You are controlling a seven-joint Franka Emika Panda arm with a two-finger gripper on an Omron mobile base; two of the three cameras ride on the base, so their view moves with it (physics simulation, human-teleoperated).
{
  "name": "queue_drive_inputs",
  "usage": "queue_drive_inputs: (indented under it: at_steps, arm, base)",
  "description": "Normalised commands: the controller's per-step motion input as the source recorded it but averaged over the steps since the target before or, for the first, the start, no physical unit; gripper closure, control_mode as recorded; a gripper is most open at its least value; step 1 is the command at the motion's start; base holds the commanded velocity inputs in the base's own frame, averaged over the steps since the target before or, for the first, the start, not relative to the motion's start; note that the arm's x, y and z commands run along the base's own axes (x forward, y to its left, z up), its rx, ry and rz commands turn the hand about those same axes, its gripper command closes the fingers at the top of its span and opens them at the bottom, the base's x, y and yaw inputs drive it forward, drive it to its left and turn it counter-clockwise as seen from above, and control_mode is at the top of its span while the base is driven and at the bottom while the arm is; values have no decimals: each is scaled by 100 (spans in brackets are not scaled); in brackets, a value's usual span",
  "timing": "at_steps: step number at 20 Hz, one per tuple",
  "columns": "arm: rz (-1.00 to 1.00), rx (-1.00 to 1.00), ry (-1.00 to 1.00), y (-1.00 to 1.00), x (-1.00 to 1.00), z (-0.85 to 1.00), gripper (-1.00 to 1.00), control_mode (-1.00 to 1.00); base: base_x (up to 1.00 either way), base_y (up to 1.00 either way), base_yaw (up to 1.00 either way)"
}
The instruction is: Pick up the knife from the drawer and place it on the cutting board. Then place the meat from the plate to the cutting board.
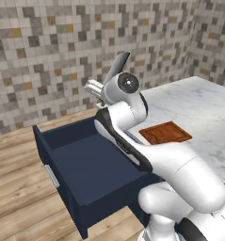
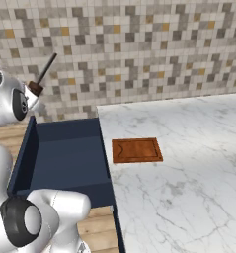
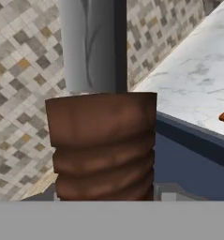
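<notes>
On marble counter (image 2: 188, 163), cutting board (image 2: 137, 150), mosaic wall (image 2: 139, 49)

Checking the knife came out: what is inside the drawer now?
The drawer shows a bare navy floor; the arm hides its near corner. The knife is held up in the hand.

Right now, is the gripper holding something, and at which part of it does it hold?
Yes. The gripper holds the knife by its reddish-brown handle, with the blade pointing away from the hand, raised above the open drawer.
</notes>
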Motion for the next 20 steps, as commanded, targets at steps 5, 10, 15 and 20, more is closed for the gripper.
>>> queue_drive_inputs:
  at_steps: [5, 10, 15, 20]
  arm:
    - [-1, 3, 17, -57, 0, -3, 100, -100]
    - [-4, 0, 19, -52, 2, -41, 100, -100]
    - [-4, 0, 22, -56, 6, -42, 100, -100]
    - [-8, 2, 24, -54, 13, -28, 100, -100]
  base:
    - [0, 0, 0]
    - [0, 0, 0]
    - [0, 0, 0]
    - [0, 0, 0]
